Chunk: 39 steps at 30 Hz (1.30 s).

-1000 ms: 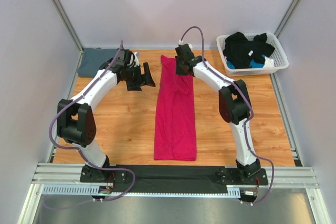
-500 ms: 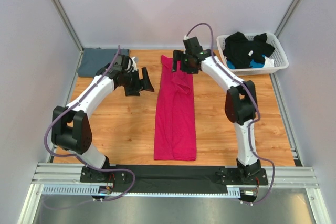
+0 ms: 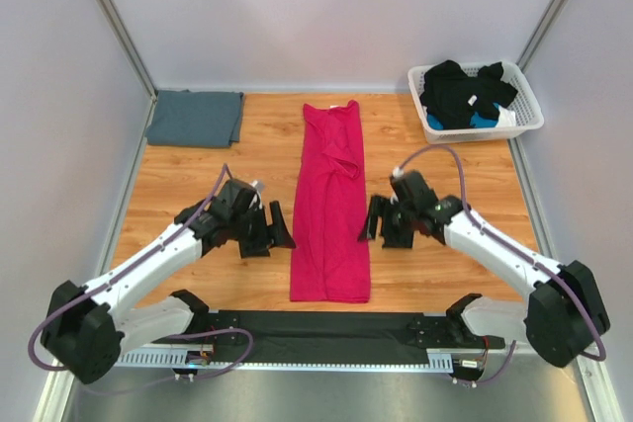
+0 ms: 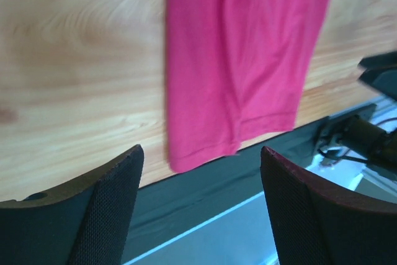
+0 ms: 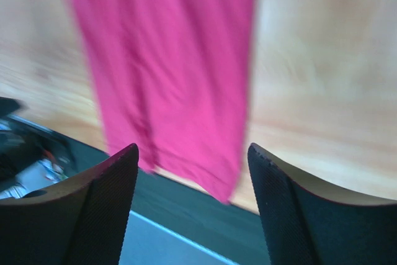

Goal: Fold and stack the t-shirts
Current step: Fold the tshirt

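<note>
**Far left.** The slate-grey t-shirt (image 3: 195, 118) lies folded flat in the far corner of the table (image 3: 198, 180), exactly as it lay a second ago.

**Left gripper** (image 3: 276, 227). A second ago it hung beside the collar end. I now find it drawn back to the near half, just off the pink cloth's left edge. Its jaws stand wide apart with nothing between them.

**Centre.** The magenta t-shirt (image 3: 331, 205) lies as one long, narrow strip, collar far and hem near. It has not shifted.

**Right gripper** (image 3: 377, 218). A second ago it was closed over the collar end. It has since let go and retreated to mirror its partner, just off the right edge, jaws parted and empty.

**Far right.** The white basket (image 3: 530, 106) of dark garments is undisturbed.

**Finding.** I judge the lengthwise fold finished. Both arms appear to be lining up near the hem for the crosswise fold. Stacking onto the grey shirt is not yet done.
</note>
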Tool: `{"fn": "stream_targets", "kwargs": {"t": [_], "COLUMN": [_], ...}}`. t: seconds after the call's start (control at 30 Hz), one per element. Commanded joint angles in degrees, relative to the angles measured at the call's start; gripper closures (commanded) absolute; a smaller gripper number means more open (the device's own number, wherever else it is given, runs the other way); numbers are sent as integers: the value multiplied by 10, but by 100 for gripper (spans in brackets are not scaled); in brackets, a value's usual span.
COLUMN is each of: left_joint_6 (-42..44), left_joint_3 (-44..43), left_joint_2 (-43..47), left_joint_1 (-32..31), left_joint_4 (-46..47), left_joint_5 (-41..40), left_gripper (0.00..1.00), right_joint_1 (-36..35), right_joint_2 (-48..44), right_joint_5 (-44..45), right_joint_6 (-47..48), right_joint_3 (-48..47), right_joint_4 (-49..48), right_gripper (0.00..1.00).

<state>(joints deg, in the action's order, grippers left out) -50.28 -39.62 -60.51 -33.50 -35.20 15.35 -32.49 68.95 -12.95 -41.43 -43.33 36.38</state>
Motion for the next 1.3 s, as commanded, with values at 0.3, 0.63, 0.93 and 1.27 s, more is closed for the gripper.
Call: {"fn": "stream_targets", "kwargs": {"t": [0.3,0.63,0.93,1.27], "left_joint_6": [-209,-241,-274,-290], "left_joint_3": [158,161,183,191], "left_joint_2": [103,37,16,-25], "left_joint_1": [-129,-186,-203,-213], "left_joint_4": [83,119,145,181], "left_joint_5": [-85,-90,-95,-83], "left_gripper": [29,37,41,73], "right_joint_1": [-135,-204,-214,-214], "right_joint_2": [-102,-74,-87,-81], "right_joint_5": [38,66,92,93], "right_joint_6": [-212,-270,-282,-281], "right_joint_3": [185,183,195,200], "right_joint_4": [-107,-91,-77,-84], "right_gripper": [45,55,62,88]}}
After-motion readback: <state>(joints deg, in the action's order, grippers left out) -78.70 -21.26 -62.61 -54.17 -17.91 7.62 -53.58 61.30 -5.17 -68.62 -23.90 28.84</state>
